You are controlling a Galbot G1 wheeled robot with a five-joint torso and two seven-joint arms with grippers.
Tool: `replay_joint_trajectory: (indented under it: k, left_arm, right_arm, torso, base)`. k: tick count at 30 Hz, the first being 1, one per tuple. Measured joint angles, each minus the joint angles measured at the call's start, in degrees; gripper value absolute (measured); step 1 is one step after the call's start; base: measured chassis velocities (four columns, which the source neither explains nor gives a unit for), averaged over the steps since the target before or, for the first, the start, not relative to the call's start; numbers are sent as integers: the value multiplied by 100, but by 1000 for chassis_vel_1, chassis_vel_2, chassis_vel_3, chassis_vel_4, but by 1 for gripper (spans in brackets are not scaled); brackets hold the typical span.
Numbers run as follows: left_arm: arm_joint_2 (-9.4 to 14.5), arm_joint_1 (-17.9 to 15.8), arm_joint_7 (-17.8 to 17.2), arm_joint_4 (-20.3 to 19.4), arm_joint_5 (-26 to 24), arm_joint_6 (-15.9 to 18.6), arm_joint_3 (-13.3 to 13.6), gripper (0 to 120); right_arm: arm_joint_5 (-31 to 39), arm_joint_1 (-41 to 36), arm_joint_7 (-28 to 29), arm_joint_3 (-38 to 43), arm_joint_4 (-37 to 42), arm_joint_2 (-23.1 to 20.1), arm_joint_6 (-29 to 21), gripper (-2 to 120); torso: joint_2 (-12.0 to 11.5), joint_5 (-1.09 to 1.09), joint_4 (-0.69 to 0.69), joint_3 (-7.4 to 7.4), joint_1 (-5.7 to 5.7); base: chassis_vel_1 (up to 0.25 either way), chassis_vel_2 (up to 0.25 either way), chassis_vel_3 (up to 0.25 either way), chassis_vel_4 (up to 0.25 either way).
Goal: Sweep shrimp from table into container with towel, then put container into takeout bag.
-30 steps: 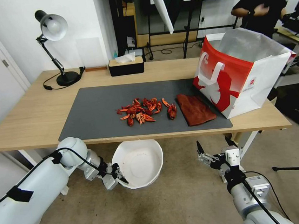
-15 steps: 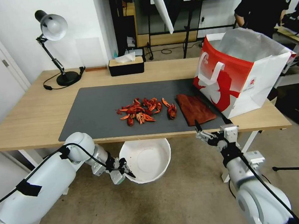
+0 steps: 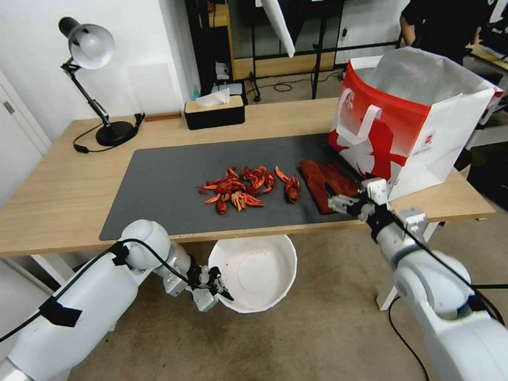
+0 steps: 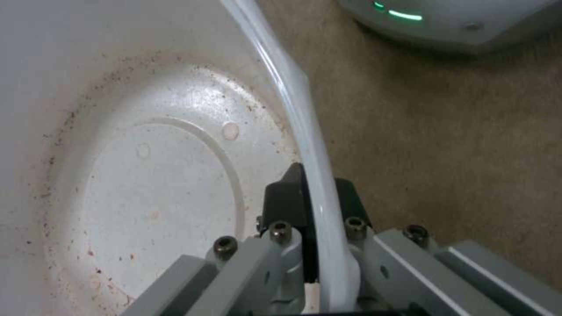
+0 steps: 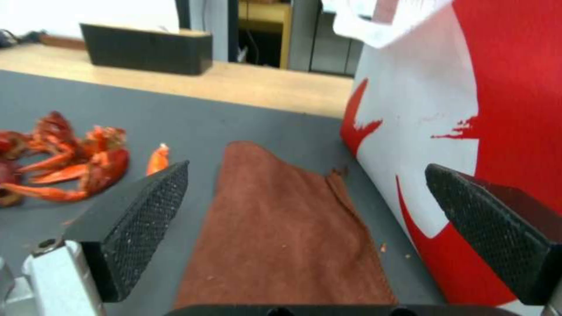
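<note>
At lower centre of the head view, the left end effector (image 3: 220,285) pinches the rim of the white container (image 3: 255,269), held just below the near edge of the table (image 3: 39,199) (faint red stains inside). Right of centre, the right end effector (image 3: 340,197), spread wide, hovers over the rust-brown towel (image 3: 319,175), between the shrimp (image 3: 243,188) at centre and the takeout bag (image 3: 409,121) at upper right.
</note>
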Motion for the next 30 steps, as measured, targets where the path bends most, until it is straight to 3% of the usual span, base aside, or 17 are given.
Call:
replay_joint_trajectory:
  k: [2, 7, 13, 27, 30]
  left_arm:
    - [-20, -24, 3, 20, 12, -7, 31, 0]
    - [-160, -193, 10, 151, 65, -48, 296, 0]
    - [-206, -266, 8, 212, 68, -80, 370, 0]
    - [-217, -291, -4, 238, 66, -113, 476, 0]
    - [-234, -290, -5, 239, 67, -114, 480, 0]
  right_arm:
    - [55, 48, 32, -11, -24, -20, -60, 100]
    - [558, 465, 337, -51, -228, -185, -770, 100]
    - [1033, 716, 389, -62, -391, -294, -1329, 100]
    - [1069, 986, 93, -227, -769, -298, -1568, 100]
    - [1064, 998, 42, -241, -789, -295, -1608, 93]
  torso:
    - [0, 0, 0, 0, 0]
    - [1, 0, -1, 0, 0]
    - [1, 1, 0, 0, 0]
    - [1, 0, 0, 0, 0]
    - [1, 0, 0, 0, 0]
  base:
    - [0, 0, 0, 0]
    - [0, 0, 0, 0]
    - [0, 0, 0, 0]
    - [0, 0, 0, 0]
    - [0, 0, 0, 0]
